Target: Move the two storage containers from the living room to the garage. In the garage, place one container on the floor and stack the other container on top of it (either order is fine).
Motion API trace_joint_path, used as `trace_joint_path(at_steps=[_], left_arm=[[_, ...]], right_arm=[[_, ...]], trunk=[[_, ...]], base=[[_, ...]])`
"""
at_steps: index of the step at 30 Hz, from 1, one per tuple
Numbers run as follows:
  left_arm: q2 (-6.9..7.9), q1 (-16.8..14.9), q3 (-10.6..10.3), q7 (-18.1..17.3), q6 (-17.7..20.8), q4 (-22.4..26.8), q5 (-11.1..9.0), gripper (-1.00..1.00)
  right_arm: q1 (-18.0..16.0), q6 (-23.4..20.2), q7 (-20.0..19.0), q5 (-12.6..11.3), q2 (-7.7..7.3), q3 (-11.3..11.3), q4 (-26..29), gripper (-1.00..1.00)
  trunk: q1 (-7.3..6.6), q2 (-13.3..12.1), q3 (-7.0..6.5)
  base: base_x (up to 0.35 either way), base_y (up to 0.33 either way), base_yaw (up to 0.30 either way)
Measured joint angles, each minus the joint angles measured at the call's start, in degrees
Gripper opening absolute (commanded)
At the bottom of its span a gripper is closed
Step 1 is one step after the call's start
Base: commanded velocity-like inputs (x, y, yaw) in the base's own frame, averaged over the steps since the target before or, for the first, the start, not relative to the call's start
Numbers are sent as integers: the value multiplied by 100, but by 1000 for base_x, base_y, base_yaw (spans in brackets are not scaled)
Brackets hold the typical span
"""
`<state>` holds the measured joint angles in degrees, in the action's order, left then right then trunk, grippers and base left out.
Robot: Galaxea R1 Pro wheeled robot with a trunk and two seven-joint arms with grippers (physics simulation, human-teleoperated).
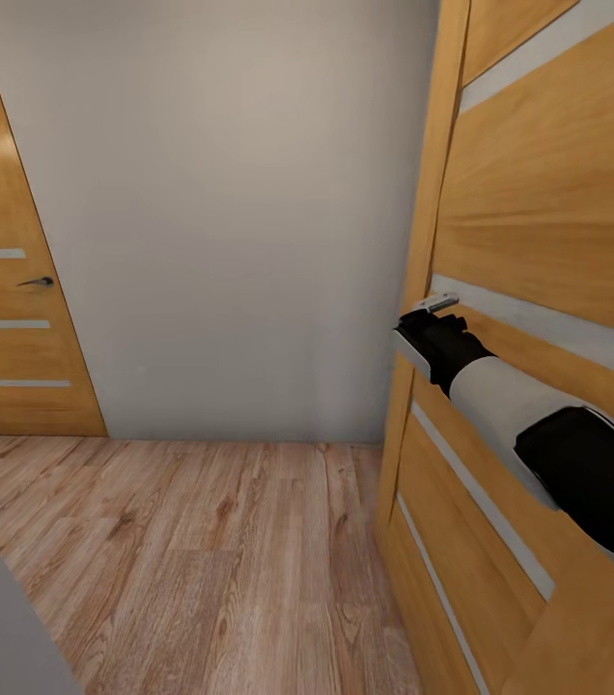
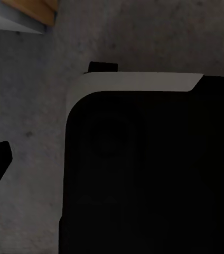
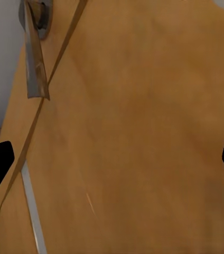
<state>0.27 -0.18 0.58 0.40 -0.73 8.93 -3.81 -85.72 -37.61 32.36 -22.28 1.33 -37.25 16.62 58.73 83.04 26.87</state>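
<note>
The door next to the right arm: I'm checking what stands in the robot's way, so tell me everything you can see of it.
The door is warm orange-brown wood with pale grey horizontal strips set into it, and it stands close at the robot's right. Its metal lever handle sits near the door's edge, just beyond the right gripper, which is raised to the door's face. Whether the gripper touches the handle cannot be told. Below lies light wood plank floor.
</note>
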Motion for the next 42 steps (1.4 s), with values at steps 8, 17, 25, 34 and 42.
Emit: trace_joint_path(at_steps=[8,17,25,34,42], left_arm=[[0,0,0,0,0,0,0,100],[0,0,0,0,0,0,0,100],[0,0,0,0,0,0,0,100],[0,0,0,0,0,0,0,100],[0,1,2,0,0,1,0,100]], right_arm=[[-1,7,0,26,-118,-15,2,100],[-3,10,4,43,-181,-24,0,100],[-3,-2,7,72,-222,-23,-8,100],[-3,-5,-10,73,-334,-24,-7,100],[-3,23,-66,105,-393,-16,-11,100]], trunk=[[0,0,0],[0,0,0],[0,0,0],[0,0,0],[0,1,0]], base=[[0,0,0],[0,0,0],[0,0,0],[0,0,0],[0,0,0]])
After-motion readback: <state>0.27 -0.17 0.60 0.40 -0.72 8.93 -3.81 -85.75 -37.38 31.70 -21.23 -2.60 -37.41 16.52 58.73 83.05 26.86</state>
